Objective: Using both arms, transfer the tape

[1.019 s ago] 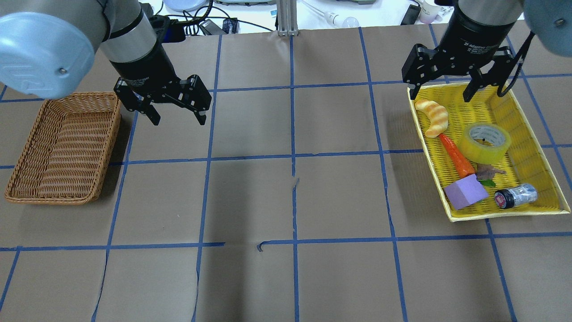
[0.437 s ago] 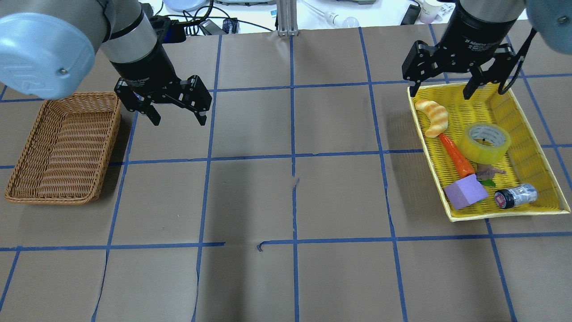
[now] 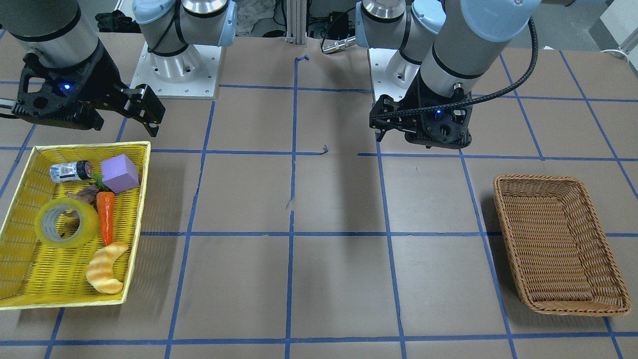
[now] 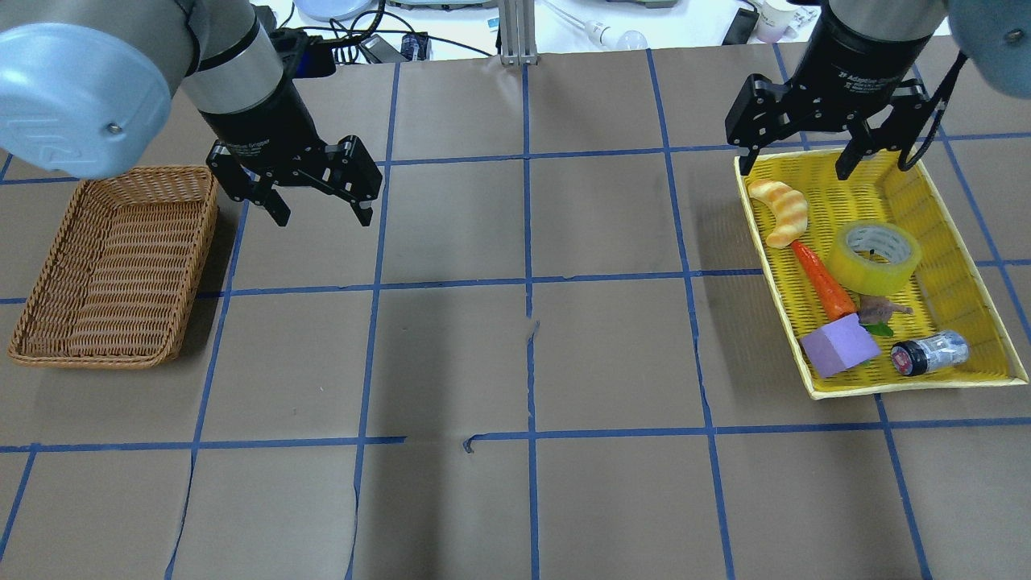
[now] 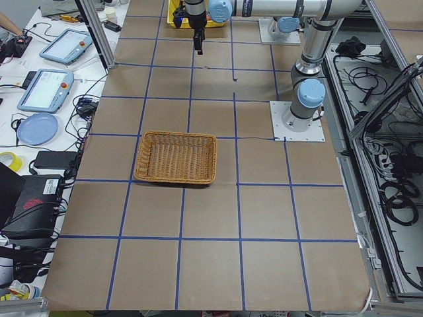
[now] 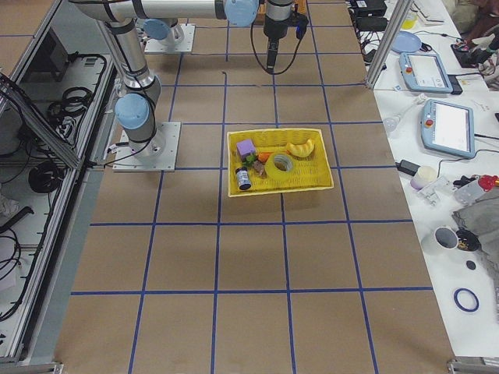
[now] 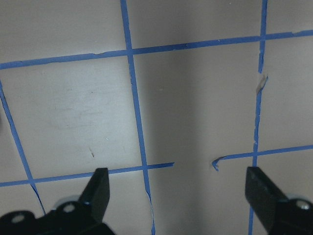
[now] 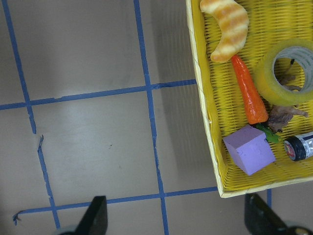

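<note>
The tape (image 4: 876, 258) lies flat in the yellow tray (image 4: 958, 282) on the right side of the table. It also shows in the front view (image 3: 66, 223) and in the right wrist view (image 8: 286, 73). My right gripper (image 4: 795, 173) is open and empty, raised above the tray's far left corner, short of the tape. The right wrist view shows its open gripper (image 8: 176, 210) over bare table beside the tray. My left gripper (image 4: 322, 216) is open and empty above the table just right of the wicker basket (image 4: 113, 266). It also shows over bare paper in the left wrist view (image 7: 177, 181).
The tray also holds a croissant toy (image 4: 780, 211), a carrot toy (image 4: 823, 282), a purple block (image 4: 839, 345), a small jar (image 4: 929, 353) and a small brown thing (image 4: 879, 308). The wicker basket is empty. Brown paper with blue tape lines covers the table.
My right gripper has not moved, still open. The left arm and the tape have not moved.
</note>
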`<state>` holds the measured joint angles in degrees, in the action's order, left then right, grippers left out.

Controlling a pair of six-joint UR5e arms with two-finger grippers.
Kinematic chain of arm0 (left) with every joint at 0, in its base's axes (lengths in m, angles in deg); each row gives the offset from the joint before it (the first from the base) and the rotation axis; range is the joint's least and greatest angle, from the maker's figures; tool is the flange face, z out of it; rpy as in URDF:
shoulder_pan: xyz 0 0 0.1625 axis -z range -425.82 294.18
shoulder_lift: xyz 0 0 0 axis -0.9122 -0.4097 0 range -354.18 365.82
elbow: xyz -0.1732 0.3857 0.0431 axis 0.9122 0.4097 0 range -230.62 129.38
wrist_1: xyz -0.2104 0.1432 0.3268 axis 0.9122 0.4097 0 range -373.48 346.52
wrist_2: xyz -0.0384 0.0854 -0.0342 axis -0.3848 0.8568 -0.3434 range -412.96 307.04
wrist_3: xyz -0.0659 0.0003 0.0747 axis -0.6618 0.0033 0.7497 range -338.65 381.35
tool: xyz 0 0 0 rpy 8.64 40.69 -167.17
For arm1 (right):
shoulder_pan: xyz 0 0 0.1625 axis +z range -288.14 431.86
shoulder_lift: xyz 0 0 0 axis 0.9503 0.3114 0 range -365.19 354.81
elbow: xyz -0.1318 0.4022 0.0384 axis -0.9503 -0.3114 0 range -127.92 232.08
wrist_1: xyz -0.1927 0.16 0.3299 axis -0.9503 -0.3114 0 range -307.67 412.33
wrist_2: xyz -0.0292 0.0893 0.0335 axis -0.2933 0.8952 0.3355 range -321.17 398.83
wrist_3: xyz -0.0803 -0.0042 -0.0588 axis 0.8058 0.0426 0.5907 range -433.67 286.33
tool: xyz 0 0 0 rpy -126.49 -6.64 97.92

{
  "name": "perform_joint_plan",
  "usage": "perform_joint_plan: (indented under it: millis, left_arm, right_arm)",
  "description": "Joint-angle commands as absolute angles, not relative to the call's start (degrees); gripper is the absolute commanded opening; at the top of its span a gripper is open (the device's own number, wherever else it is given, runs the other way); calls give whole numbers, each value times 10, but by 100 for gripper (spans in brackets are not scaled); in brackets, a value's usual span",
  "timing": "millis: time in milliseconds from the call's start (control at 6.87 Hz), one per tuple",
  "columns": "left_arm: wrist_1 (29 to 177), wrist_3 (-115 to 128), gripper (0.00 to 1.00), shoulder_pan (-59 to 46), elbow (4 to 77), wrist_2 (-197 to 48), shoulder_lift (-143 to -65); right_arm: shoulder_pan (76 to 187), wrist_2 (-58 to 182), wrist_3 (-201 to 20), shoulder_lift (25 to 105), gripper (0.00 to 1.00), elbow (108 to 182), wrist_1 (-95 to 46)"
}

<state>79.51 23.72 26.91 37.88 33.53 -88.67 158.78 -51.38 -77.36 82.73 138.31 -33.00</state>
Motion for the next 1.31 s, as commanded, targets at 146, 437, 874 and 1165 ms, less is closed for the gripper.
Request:
perform_joint_plan:
  millis: [146, 437, 874, 1165]
  left_arm:
    - [795, 238, 100, 269, 379, 335, -887]
    - [795, 238, 100, 269, 379, 335, -887]
    - [794, 239, 100, 268, 379, 341, -887]
    - [789, 239, 100, 268, 379, 366, -887]
  right_arm:
    - [1587, -516, -774, 824, 100, 1386, -335]
    - [1585, -516, -774, 824, 100, 1386, -335]
    - [1562, -520, -766, 806, 100, 1394, -341]
    - [1482, -533, -715, 767, 100, 1426, -383]
